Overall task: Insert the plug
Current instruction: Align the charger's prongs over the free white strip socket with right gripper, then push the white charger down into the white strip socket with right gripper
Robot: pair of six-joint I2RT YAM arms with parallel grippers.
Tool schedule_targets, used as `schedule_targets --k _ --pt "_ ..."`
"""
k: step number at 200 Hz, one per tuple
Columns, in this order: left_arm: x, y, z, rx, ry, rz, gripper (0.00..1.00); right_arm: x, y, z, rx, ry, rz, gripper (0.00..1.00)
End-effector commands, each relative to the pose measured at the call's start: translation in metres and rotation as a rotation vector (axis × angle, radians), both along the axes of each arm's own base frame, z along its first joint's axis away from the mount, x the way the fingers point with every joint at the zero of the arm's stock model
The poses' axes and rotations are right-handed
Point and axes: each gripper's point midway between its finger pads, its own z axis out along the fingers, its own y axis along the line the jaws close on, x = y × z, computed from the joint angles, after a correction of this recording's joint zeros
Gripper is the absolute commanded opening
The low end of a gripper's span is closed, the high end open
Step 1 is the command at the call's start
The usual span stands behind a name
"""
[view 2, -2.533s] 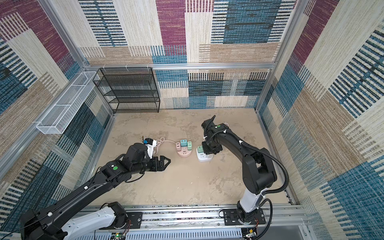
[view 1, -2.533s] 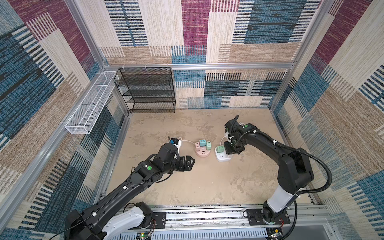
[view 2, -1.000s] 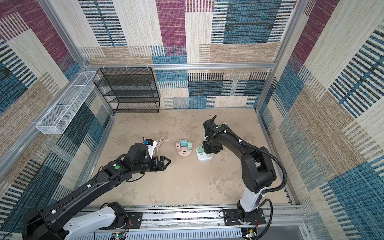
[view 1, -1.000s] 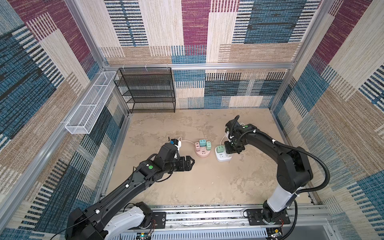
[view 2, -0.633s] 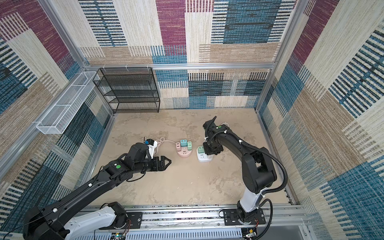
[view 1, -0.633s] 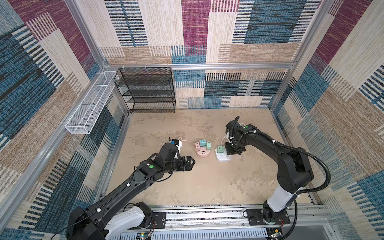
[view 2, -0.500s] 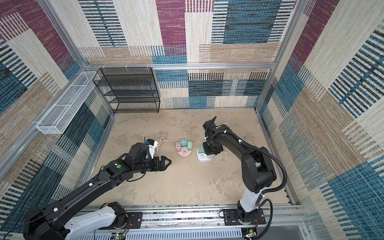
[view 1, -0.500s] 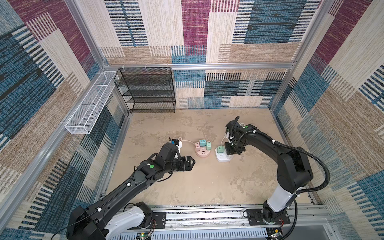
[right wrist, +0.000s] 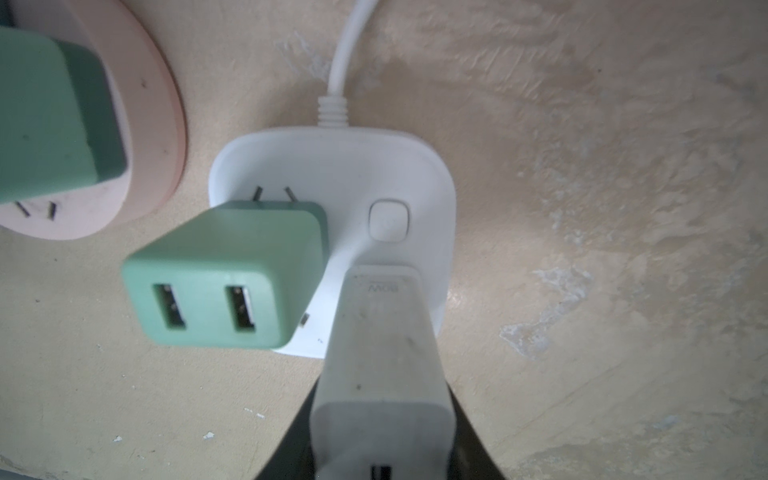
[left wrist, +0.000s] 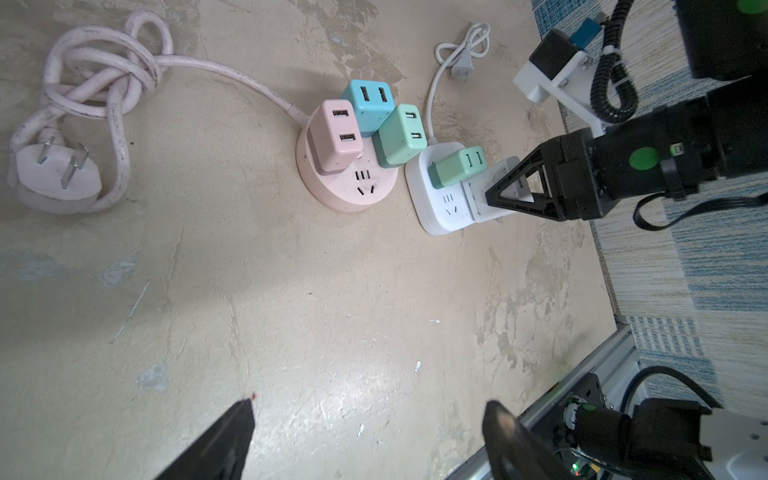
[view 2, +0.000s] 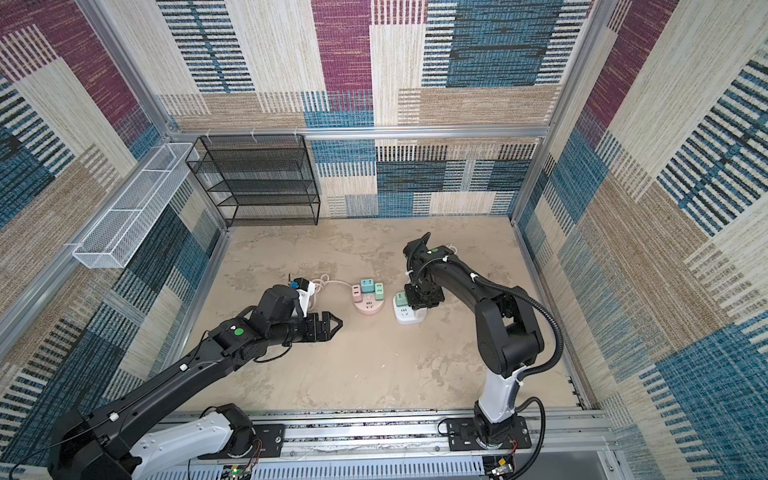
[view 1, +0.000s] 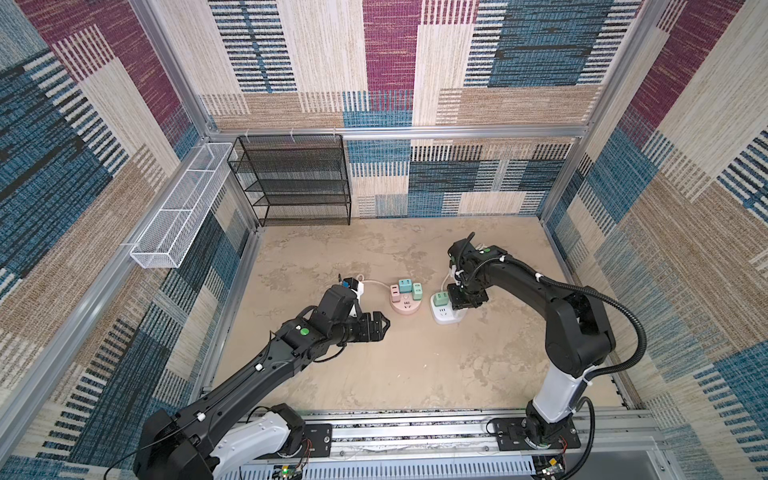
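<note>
**A:** What has the right claw [right wrist: 380, 399] got?

**B:** It is closed on the white plug [right wrist: 380, 340]. It pinches the two flat sides so the pin end points down at the white socket block [right wrist: 332, 166].

**A:** Is the plug in?

**B:** Hard to tell, because the plug's body hides its pins. Its end meets the block's face just beside the button [right wrist: 388, 220], next to the green plug [right wrist: 224, 270].

**A:** That green one looks crooked.

**B:** No, it sits straight and is fully plugged in, but it crowds the space. I'd guess that is why the white plug comes in upright and close.

**A:** And the left claw [left wrist: 372, 403]?

**B:** It is open and empty, hovering over the bare desk [left wrist: 291, 291] near the pink round socket [left wrist: 347, 187] and apart from the block. My read is that it is parked clear, though the light block may slide under a push.
</note>
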Motion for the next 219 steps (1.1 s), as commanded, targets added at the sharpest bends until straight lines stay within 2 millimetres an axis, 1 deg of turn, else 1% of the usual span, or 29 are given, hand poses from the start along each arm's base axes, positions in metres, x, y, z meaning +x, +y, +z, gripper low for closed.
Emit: schedule_targets --k 1,27,51,81,106,119,137,167,184,203,219 --pt "0.003 -0.004 0.003 -0.018 -0.013 -0.006 0.91 -0.003 -0.003 -0.006 -0.025 0.031 -0.002 0.00" --pt "0.004 -0.005 0.004 -0.020 -0.019 -0.010 0.91 0.000 -0.001 -0.007 -0.028 0.040 -0.002 0.00" --pt "0.006 -0.006 0.003 -0.017 -0.021 -0.014 0.91 0.003 -0.004 -0.013 -0.051 0.052 -0.021 0.00" --pt "0.007 -0.006 0.002 -0.002 -0.020 -0.019 0.91 0.000 0.000 -0.021 -0.047 0.055 -0.042 0.00" --pt "0.009 -0.006 0.000 0.009 -0.022 -0.025 0.91 -0.005 0.009 -0.036 -0.071 0.069 -0.046 0.00" --pt "0.009 -0.007 0.000 0.006 -0.019 -0.028 0.91 -0.006 0.016 -0.040 -0.064 0.075 -0.046 0.00" --pt "0.008 -0.009 -0.001 0.001 -0.012 -0.037 0.91 -0.004 0.022 -0.038 -0.046 0.058 -0.055 0.00" --pt "0.007 -0.006 0.002 0.013 -0.019 -0.036 0.91 0.001 0.021 -0.028 -0.050 0.024 -0.068 0.00" --pt "0.006 -0.006 0.004 0.012 -0.022 -0.036 0.92 0.004 0.024 -0.020 -0.030 0.009 -0.071 0.12" --pt "0.006 -0.005 0.005 0.010 -0.024 -0.033 0.92 0.009 0.028 -0.010 -0.009 -0.017 -0.078 0.28" --pt "0.006 -0.004 0.008 0.010 -0.027 -0.026 0.91 0.013 0.030 -0.002 0.005 -0.040 -0.081 0.33"
